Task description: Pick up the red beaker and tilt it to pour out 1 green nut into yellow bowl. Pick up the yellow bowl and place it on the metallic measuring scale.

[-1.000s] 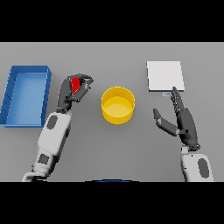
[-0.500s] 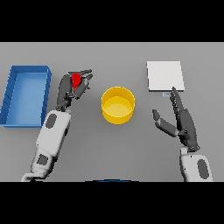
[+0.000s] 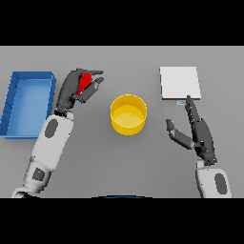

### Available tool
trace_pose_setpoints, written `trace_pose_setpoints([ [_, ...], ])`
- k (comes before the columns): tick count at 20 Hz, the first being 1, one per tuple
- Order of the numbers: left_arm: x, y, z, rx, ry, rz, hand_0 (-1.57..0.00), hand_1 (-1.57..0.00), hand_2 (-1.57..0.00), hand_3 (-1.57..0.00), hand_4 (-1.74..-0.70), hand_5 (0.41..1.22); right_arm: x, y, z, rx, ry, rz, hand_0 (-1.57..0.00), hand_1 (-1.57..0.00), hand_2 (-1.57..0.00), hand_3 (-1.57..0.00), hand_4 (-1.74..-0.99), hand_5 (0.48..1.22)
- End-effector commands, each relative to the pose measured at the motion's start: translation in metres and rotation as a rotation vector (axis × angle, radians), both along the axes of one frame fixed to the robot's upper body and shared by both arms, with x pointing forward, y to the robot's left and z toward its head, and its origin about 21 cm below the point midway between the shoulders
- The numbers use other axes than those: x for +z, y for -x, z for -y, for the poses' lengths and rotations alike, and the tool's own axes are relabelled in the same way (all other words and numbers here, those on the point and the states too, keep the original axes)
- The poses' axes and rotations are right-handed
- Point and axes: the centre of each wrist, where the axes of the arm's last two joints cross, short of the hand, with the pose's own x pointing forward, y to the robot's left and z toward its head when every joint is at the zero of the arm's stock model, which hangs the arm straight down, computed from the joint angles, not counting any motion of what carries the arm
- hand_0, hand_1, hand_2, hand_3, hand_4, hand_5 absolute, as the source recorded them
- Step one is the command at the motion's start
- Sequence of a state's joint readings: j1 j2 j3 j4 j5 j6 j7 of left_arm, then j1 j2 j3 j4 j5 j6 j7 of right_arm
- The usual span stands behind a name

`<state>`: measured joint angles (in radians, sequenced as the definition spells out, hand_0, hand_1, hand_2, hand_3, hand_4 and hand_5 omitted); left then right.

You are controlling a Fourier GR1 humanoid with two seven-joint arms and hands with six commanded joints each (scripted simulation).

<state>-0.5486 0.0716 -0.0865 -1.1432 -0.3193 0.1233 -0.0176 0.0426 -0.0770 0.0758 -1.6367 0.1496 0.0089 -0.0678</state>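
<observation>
My left hand (image 3: 72, 88) is shut on the red beaker (image 3: 85, 81), holding it left of the yellow bowl (image 3: 128, 114); only part of the beaker shows between the fingers. The bowl stands at the table's middle and looks empty. The metallic measuring scale (image 3: 179, 82), a pale square plate, lies at the back right. My right hand (image 3: 199, 133) rests open to the right of the bowl, just in front of the scale, touching neither.
A blue open bin (image 3: 14, 102) sits at the left edge, beside my left arm.
My left hand has carried the red beaker a little further back. The right hand and the bowl have stayed put.
</observation>
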Motion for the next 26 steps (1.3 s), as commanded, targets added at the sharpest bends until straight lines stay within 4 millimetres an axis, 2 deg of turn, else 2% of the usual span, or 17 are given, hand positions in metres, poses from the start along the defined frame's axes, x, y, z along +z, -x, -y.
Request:
trace_pose_setpoints([
  [1, 0.002, 0.0, -0.003, -0.002, -0.018, -0.001, -1.57, -1.57, -1.56, -1.56, -1.62, 1.151, 0.0, 0.0, 0.0, 0.0, 0.002, 0.004, 0.0, 0.0, 0.0, 0.0, -1.277, 0.677],
  [4, 0.011, -0.002, -0.004, -0.034, -0.113, 0.019, -1.57, -1.57, -1.57, -1.56, -1.66, 1.126, 0.001, 0.001, 0.0, -0.003, 0.008, -0.004, 0.0, 0.0, 0.0, 0.0, -1.273, 0.686],
  [6, 0.025, -0.007, 0.004, -0.067, -0.273, 0.024, -1.57, -1.57, -1.57, -1.57, -1.69, 1.124, 0.001, -0.002, -0.001, -0.003, -0.009, -0.018, 0.0, 0.0, 0.0, 0.0, -1.274, 0.688],
  [8, 0.028, -0.008, 0.011, -0.124, -0.424, 0.058, -1.57, -1.57, -1.57, -1.57, -1.71, 1.133, 0.001, 0.003, -0.006, 0.006, -0.008, 0.003, 0.0, 0.0, 0.0, 0.0, -1.276, 0.689],
  [15, 0.054, -0.021, 0.033, -0.29, -0.928, 0.069, -1.57, -1.57, -1.57, -1.57, -1.73, 1.196, 0.005, 0.002, -0.002, -0.001, 0.012, 0.001, 0.0, 0.0, 0.0, 0.0, -1.29, 0.694],
  [18, 0.06, -0.024, 0.043, -0.357, -1.101, 0.048, -1.57, -1.57, -1.57, -1.57, -1.61, 1.208, 0.002, 0.003, -0.005, -0.01, -0.02, -0.031, 0.0, 0.0, 0.0, 0.0, -1.284, 0.678],
  [21, 0.073, -0.027, 0.06, -0.401, -1.275, 0.049, -1.57, -1.57, -1.57, -1.36, -1.66, 1.214, 0.002, 0.0, -0.003, -0.019, -0.055, -0.043, 0.0, 0.0, 0.0, 0.0, -1.279, 0.651],
  [26, 0.079, -0.031, 0.085, -0.451, -1.515, 0.059, -1.57, -1.57, -1.57, -1.24, -1.7, 1.219, 0.0, 0.003, -0.004, -0.014, -0.096, -0.045, 0.0, 0.0, 0.0, 0.0, -1.299, 0.612],
])
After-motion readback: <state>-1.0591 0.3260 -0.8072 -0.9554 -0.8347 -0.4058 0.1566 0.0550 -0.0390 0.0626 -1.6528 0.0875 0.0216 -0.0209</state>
